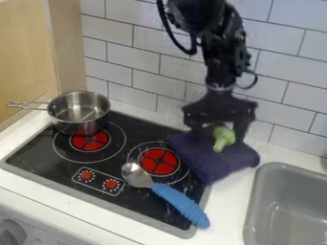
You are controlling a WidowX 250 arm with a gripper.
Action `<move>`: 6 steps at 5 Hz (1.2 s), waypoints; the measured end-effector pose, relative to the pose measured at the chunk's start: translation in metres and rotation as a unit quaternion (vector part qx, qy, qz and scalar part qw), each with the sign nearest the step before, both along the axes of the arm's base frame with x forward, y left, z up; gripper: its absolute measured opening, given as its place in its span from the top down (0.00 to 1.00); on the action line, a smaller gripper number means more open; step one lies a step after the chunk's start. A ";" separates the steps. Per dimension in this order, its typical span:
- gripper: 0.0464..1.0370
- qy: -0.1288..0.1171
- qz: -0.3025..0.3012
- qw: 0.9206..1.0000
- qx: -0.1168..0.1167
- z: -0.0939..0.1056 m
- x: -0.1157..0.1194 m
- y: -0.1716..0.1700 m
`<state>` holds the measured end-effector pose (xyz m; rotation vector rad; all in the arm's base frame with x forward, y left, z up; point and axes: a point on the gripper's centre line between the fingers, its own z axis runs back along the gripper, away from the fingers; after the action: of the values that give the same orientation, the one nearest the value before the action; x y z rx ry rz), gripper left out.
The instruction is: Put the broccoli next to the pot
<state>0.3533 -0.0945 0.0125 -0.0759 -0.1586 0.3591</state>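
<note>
Wall: pale tiles (150, 40) rose behind the white tabletop (226, 215), with a wooden panel (26, 52) at the left and a grey sink (275, 191) at the right.

Stove: a black stove top (45, 148) lay set in the tabletop, red burner shapes on it.

Pot: the metal pot (80, 112) stood upright on the rear left burner, its handle out to the left, away from the arm, which left its right side open to an approach.

Broccoli: the green broccoli (223, 138) was at the purple cloth (217, 165), well apart from the pot; the cloth overlapped the stove's right edge, perhaps as a soft bed for it.

Pincer: the black pincer (220, 136) pointed down over the cloth, its fingers wide apart with the broccoli between them; no firm hold showed. That spread seemed meant to straddle it, so closing, lifting and carrying left came next.

Spoon: a blue-handled spoon (182, 206) lay slantwise across the stove's front right, bowl toward the burners, probably out of the way of a high carry.

Markings: small ticks ringed the two red knobs (111, 184), likely heat settings; no lettering could be made out.
</note>
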 end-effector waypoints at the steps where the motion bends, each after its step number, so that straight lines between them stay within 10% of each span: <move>1: 0.10 0.000 -0.009 1.000 0.004 -0.001 0.005 -0.005; 2: 0.40 -0.004 -0.007 1.000 0.013 -0.002 0.006 -0.004; 5: 0.46 -0.003 0.008 1.000 0.028 0.000 0.004 0.002; 6: 0.46 -0.034 0.026 0.999 0.024 0.028 -0.006 0.008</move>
<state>0.3476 -0.0864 0.0406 -0.0359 -0.2370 0.4046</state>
